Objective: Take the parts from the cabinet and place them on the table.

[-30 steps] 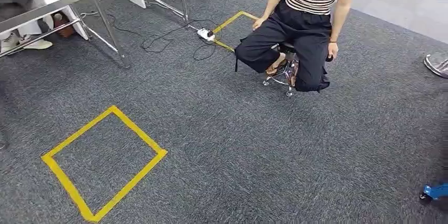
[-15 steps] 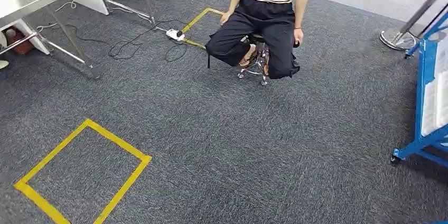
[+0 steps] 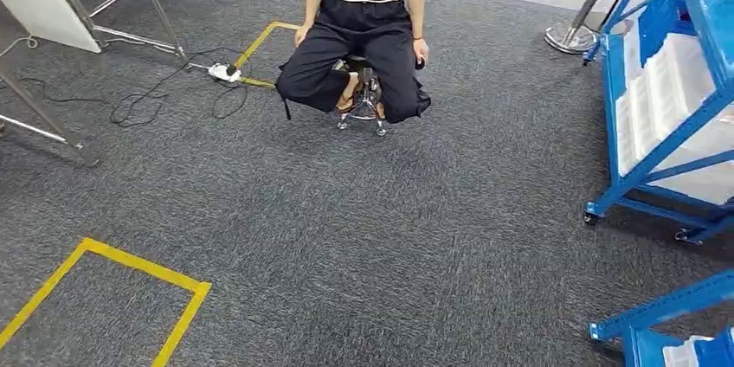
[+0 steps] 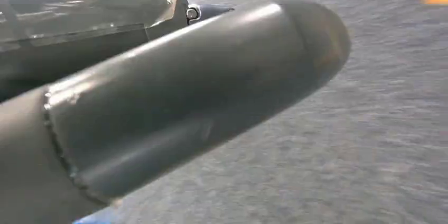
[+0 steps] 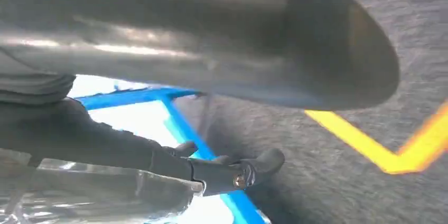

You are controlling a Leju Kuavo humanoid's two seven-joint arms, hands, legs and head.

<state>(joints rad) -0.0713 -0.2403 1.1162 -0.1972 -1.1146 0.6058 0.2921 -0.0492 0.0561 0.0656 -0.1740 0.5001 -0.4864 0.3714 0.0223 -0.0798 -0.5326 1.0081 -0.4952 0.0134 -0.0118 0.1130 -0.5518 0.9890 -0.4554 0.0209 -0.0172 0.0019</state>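
No readable writing on the blue cabinet (image 3: 658, 125); left hand (image 4: 174, 108) and right hand (image 5: 211, 49): finger state cannot be told

1. Open grey carpet (image 3: 389, 237) fills the frame's centre.
2. A person seated on a wheeled stool (image 3: 362, 38) blocks the upper middle.
3. Blue metal shelving cabinet (image 3: 666, 99) stands along the right edge.
4. Steel table legs (image 3: 52, 125) and black cables (image 3: 147, 94) clutter the upper left.

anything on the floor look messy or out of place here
Mostly tidy. The one loose thing is a white power strip lying on the carpet near the seated person, its black cables trailing in untidy loops toward the metal table legs: a possible trip hazard.
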